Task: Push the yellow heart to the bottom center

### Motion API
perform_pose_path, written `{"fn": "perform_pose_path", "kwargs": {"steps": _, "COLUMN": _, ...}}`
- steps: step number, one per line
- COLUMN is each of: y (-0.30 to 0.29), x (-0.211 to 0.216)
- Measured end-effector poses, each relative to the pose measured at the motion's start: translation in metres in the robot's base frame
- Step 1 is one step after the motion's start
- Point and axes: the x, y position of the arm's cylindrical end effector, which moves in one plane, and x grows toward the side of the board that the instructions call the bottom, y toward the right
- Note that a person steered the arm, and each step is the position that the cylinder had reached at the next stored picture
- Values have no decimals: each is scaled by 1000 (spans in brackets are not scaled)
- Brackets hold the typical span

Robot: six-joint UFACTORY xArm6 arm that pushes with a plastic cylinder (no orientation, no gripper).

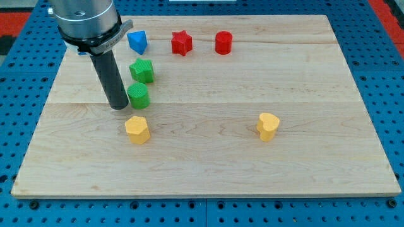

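There is no pincer here, only my tip (119, 107), the bottom end of a dark rod, so nothing is open or shut. My tip sits just beside a green round plastic block (138, 95), maybe touching it; I cannot tell. Below it lies a yellow plastic block with flat sides (137, 129). The yellow plastic heart (268, 126) is well apart, toward the view's right on the pale wooden counter (208, 176). Going straight across could bump the wrong yellow block. Pushing the heart off-centre could make it spin away.

A pale wooden board (208, 157) lies on a blue perforated table (19, 38), evenly lit.
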Motion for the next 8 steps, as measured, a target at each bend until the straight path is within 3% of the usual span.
{"fn": "perform_pose_path", "kwargs": {"steps": 2, "y": 17, "x": 20}}
{"fn": "perform_pose_path", "kwargs": {"steps": 4, "y": 143, "x": 20}}
{"fn": "perform_pose_path", "kwargs": {"steps": 5, "y": 225, "x": -17}}
{"fn": "perform_pose_path", "kwargs": {"steps": 6, "y": 278, "x": -9}}
{"fn": "perform_pose_path", "kwargs": {"steps": 7, "y": 273, "x": 68}}
{"fn": "perform_pose_path", "kwargs": {"steps": 8, "y": 232, "x": 111}}
